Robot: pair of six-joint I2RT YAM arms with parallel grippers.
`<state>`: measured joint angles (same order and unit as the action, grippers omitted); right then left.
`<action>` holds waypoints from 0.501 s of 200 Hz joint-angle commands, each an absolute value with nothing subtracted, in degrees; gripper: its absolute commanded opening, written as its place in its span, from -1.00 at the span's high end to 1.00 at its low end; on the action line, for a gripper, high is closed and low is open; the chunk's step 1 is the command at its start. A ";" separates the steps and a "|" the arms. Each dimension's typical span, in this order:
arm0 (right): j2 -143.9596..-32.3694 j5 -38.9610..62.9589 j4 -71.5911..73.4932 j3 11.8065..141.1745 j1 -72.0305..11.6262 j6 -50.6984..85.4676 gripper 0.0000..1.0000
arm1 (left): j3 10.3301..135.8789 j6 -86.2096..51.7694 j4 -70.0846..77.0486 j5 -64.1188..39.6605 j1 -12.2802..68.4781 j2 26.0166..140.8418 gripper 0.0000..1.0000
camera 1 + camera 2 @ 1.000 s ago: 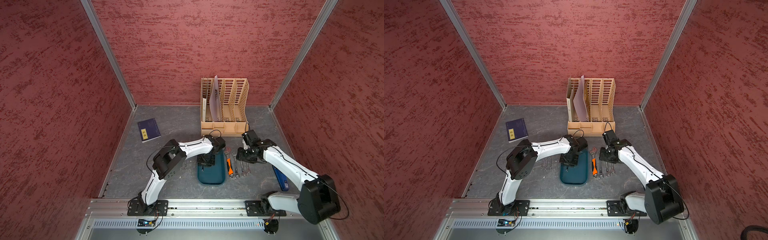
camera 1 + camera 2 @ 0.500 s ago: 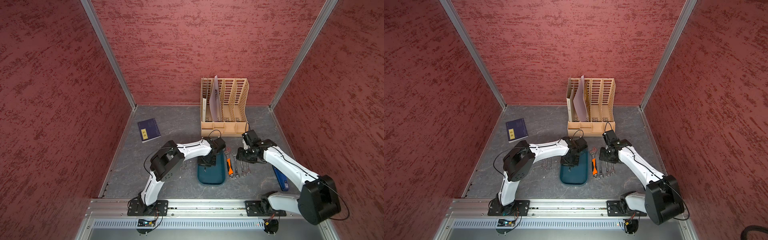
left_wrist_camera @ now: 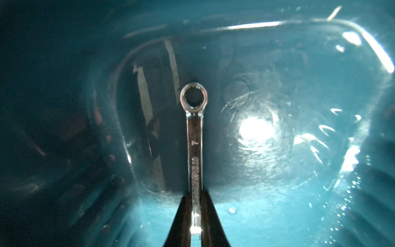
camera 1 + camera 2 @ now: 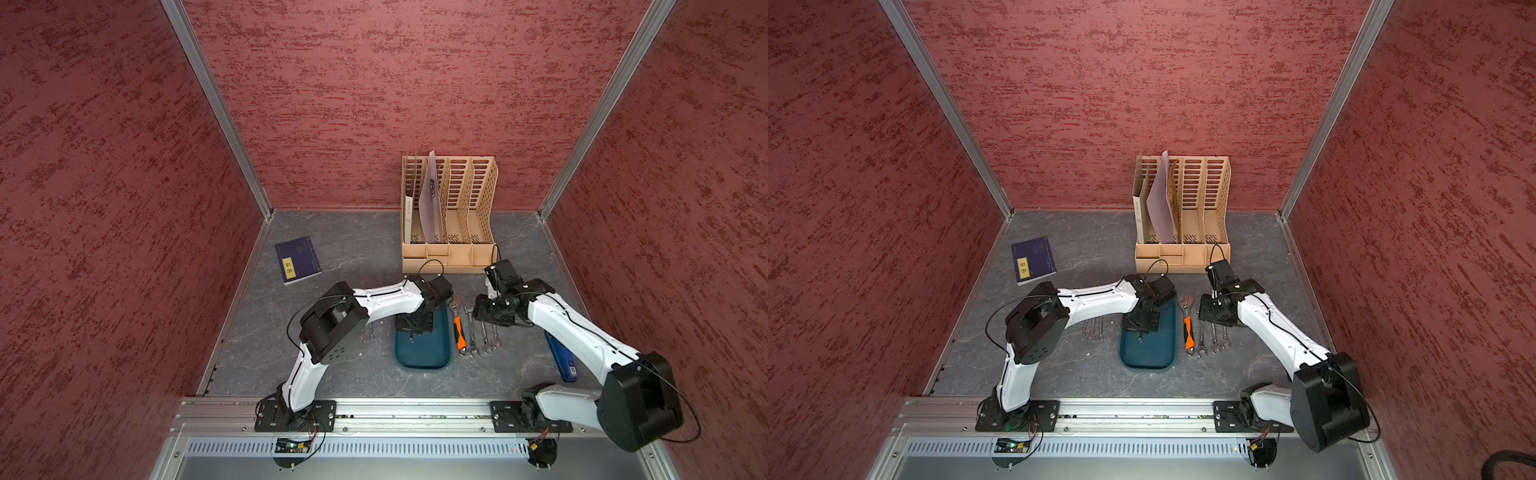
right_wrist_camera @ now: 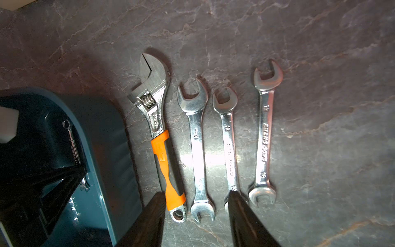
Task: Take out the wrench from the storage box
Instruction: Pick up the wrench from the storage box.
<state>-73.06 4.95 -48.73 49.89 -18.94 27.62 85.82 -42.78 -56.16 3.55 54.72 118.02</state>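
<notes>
Inside the storage box (image 4: 428,351), the left gripper (image 3: 195,198) was clamped on the shank of the wrench (image 3: 194,149), presumably for lifting it out. Just beside the box, the right gripper (image 5: 196,193) hung with fingers (image 5: 243,218) apart, empty, over four laid-out wrenches (image 5: 198,149).

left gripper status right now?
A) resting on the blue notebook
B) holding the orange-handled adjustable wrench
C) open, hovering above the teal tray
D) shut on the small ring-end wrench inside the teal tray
D: the left wrist view shows the left gripper closed on the shank of the small wrench inside the storage box; the orange-handled wrench lies on the table outside it.
</notes>
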 commanded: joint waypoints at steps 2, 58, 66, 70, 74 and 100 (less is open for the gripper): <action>-71.89 3.96 -49.27 50.51 -18.72 27.71 -0.04 | 87.15 -42.50 -57.93 5.17 54.81 114.99 0.84; -71.67 4.04 -49.32 50.47 -18.76 27.77 -0.04 | 89.11 -41.68 -61.39 5.89 54.41 110.02 0.84; -71.63 4.04 -49.38 50.51 -18.73 27.77 -0.04 | 89.16 -41.57 -61.81 5.98 54.27 109.17 0.84; -71.61 4.06 -49.38 50.52 -18.71 27.77 -0.04 | 89.13 -41.58 -61.94 6.13 54.13 108.76 0.84; -71.59 4.06 -49.35 50.48 -18.69 27.77 -0.04 | 89.12 -41.62 -62.14 6.15 54.03 108.38 0.84; -71.61 4.22 -49.33 50.45 -18.69 27.86 -0.04 | 88.48 -41.32 -63.24 6.89 52.98 105.55 0.83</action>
